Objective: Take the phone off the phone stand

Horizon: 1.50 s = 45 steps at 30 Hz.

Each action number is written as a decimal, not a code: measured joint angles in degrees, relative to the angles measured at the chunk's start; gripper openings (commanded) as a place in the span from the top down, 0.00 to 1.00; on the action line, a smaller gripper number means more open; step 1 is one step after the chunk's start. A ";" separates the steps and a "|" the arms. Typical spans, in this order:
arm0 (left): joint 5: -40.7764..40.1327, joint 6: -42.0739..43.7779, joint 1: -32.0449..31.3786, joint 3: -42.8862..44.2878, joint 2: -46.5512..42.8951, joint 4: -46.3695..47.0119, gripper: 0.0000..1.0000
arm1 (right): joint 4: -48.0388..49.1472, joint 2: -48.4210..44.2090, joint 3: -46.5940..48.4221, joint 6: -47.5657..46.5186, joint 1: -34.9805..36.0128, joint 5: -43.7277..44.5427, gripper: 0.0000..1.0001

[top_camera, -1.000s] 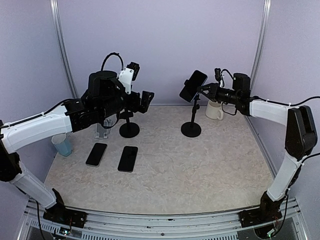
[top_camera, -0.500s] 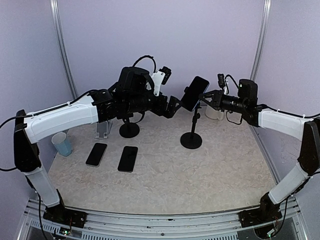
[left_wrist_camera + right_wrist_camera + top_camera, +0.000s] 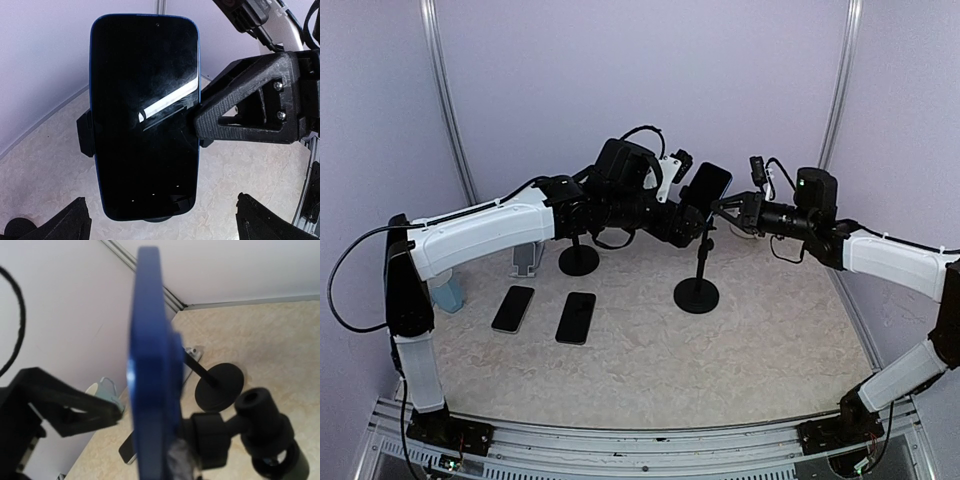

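The phone [image 3: 706, 190], black-screened with a blue edge, sits upright in the clamp of the black phone stand [image 3: 697, 296]. In the left wrist view the phone [image 3: 145, 115] fills the middle, facing the camera. My left gripper [image 3: 682, 226] hangs just in front of the screen, open wide, with its fingertips [image 3: 62, 227] at the bottom corners and nothing between them. My right gripper [image 3: 727, 205] is shut on the stand's clamp at the phone's right edge; one of its fingers [image 3: 240, 105] presses there. The right wrist view shows the phone [image 3: 150, 365] edge-on and the stand's joint [image 3: 220, 440] behind it.
Two dark phones [image 3: 513, 308] [image 3: 576, 317] lie flat on the table at the left. Behind them stand a second black stand [image 3: 579, 260], a silver stand [image 3: 526, 262] and a blue cup [image 3: 447, 293]. Purple walls close the back and sides.
My left arm has swung right, from the back left to just in front of the phone. The stand has shifted slightly nearer and left, with the right gripper still shut on it.
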 measured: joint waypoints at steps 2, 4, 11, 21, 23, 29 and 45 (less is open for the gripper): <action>0.02 0.13 -0.02 0.63 0.81 -0.61 0.01 | -0.07 -0.52 -0.33 0.11 0.33 0.22 1.00; 0.02 0.28 -0.07 1.51 1.70 -1.38 0.01 | -0.07 -0.92 -0.63 0.33 0.70 0.39 1.00; 0.31 0.83 -0.20 7.28 5.99 -3.67 0.01 | -0.07 -1.66 -1.27 1.03 1.44 0.39 1.00; -0.79 0.76 -0.15 10.14 9.09 -5.90 0.18 | -0.07 -2.58 -2.16 1.22 1.46 -0.09 1.00; -0.83 0.66 0.07 10.14 9.09 -6.08 0.26 | -0.09 -3.13 -2.60 1.27 1.49 -0.13 1.00; 0.22 0.09 0.17 9.77 9.07 -5.70 0.48 | 0.61 -3.69 -3.61 1.60 1.46 -0.15 1.00; 6.47 -2.54 1.73 4.22 6.60 -0.24 0.79 | 1.95 -5.03 -5.62 0.98 0.98 -0.50 1.00</action>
